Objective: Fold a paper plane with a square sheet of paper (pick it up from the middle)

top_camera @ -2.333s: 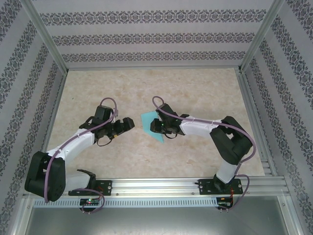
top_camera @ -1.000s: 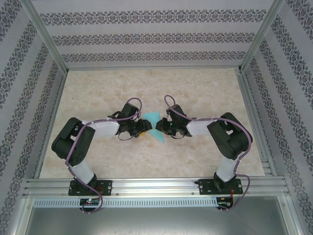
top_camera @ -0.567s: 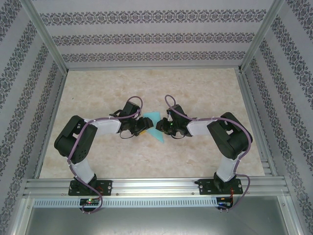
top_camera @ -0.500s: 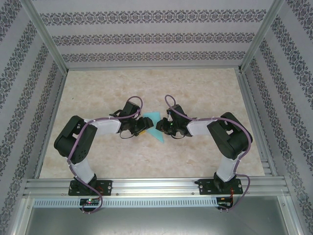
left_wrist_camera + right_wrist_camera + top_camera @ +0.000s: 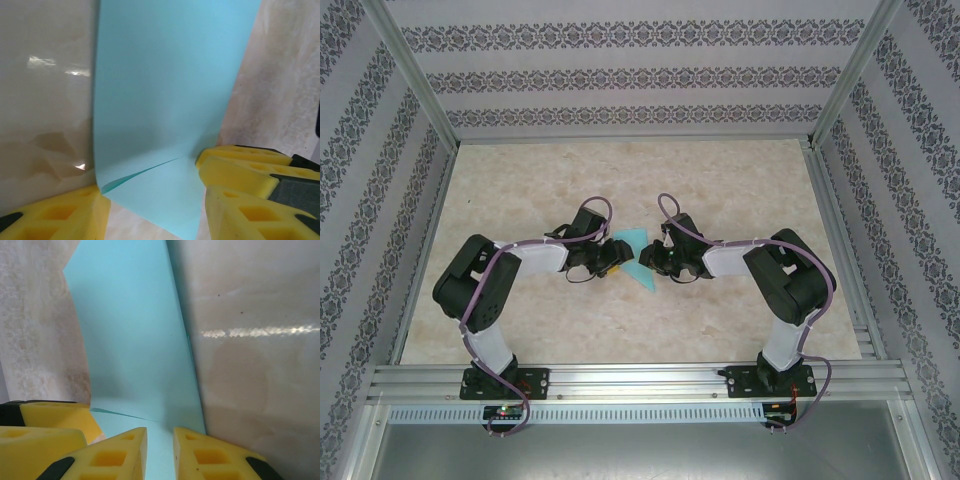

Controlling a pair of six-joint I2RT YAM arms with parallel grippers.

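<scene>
— Looking nearest first: what is new with the left hand (image 5: pixel 150 182)?
— It has come in. A couple of seconds ago it hung well to the left of the square sheet of paper (image 5: pixel 160 90). Now its yellow fingers (image 5: pixel 65 215) stand about half open, one to each side of the sheet's near end, straddling it rather than clamping it. Over the last second its place barely shifts.
— And the right hand (image 5: pixel 160 435)?
— Unchanged: nearly closed, with the sheet's near edge caught in the narrow slit between its fingers. I read that as a pinch.
— Where is the paper itself?
— Between the two hands at the middle of the tabletop (image 5: pixel 620 180), showing less of itself from above than it did. A crease (image 5: pixel 145 172) runs across it just past the left fingers. Beyond that the sheet stretches away smooth, with bare tabletop on both sides.
— What does that mean for the plane?
— In my judgement, a later fold is being formed. With both hands at the sheet, the left one could close and press the crease. A pointed dart shape is there already, so much of the folding is done.
</scene>
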